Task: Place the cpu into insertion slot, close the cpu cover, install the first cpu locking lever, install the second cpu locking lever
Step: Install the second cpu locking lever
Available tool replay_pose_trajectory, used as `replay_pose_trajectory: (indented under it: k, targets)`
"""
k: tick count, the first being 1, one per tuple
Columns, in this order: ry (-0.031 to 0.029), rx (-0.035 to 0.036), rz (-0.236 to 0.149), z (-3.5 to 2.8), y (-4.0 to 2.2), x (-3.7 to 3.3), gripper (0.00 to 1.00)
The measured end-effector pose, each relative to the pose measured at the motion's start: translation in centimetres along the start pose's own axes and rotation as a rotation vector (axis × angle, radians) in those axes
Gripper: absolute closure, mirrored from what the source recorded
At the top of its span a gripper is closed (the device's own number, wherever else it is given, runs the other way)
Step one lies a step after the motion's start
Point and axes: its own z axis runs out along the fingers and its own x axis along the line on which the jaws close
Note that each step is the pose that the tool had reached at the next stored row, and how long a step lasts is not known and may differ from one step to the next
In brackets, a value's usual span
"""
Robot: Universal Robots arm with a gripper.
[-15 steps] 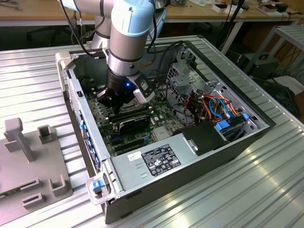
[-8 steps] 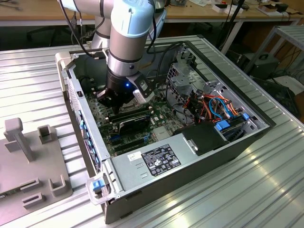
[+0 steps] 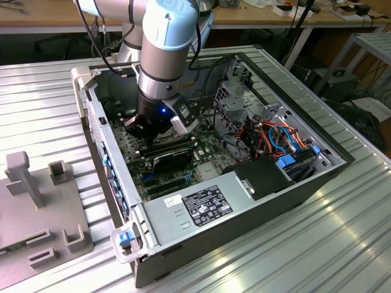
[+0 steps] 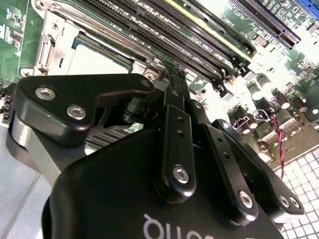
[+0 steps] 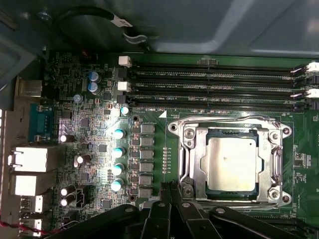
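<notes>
A Universal Robots arm (image 3: 160,58) reaches down into an open desktop computer case (image 3: 220,201) lying on a ribbed metal surface (image 3: 342,244), its end effector (image 5: 172,185) poised low over the motherboard (image 5: 99,149) just beside the processor socket. In the first wrist view the cpu (image 5: 232,163) sits in the insertion slot (image 5: 207,137), silvery top face up, with the cpu cover (image 5: 199,167) lying flat around it as a frame. The end effector's fingers are drawn together, nothing held between them, tips at the socket's corner where a thin wire locking lever (image 5: 180,164) runs along the frame's edge. Done well, this stage likely calls for a steady, shallow press that keeps the lever against its retaining hook without scraping the neighbouring capacitors (image 5: 118,159).
</notes>
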Motion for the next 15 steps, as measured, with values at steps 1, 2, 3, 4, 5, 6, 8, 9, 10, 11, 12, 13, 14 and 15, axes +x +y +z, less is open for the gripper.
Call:
replay_pose_trajectory:
  k: [1, 2, 3, 4, 5, 6, 8, 9, 10, 11, 12, 13, 14, 15]
  targets:
    - [0.0001, -0.0002, 0.0, 0.0, -0.05, 0.0, 0.89]
    - [-0.0001, -0.0001, 0.0, 0.0, -0.08, 0.0, 0.89]
    - [-0.0001, -0.0001, 0.0, -0.01, -0.09, 0.0, 0.89]
    - [-0.0001, 0.0, 0.0, -0.01, -0.1, 0.0, 0.89]
    - [-0.0001, -0.0001, 0.0, -0.01, -0.1, 0.0, 0.89]
    - [-0.0002, -0.0002, 0.0, -0.06, -0.12, 0.01, 0.89]
    - [-0.0002, -0.0002, 0.0, -0.07, -0.11, 0.0, 0.89]
    - [-0.0002, -0.0002, 0.0, -0.09, -0.11, 0.0, 0.89]
    - [0.0, 0.0002, 0.0, -0.16, -0.11, 0.01, 0.89]
    - [-0.0001, 0.0, 0.0, -0.21, -0.11, 0.01, 0.89]
    - [-0.0002, -0.0004, 0.0, -0.3, -0.09, 0.01, 0.89]
    - [-0.0001, -0.0002, 0.0, -0.4, -0.09, 0.01, 0.89]
    - [-0.0001, -0.0002, 0.0, -0.5, -0.08, 0.01, 0.89]
    - [-0.0001, 0.0, 0.0, -0.57, -0.06, 0.01, 0.89]
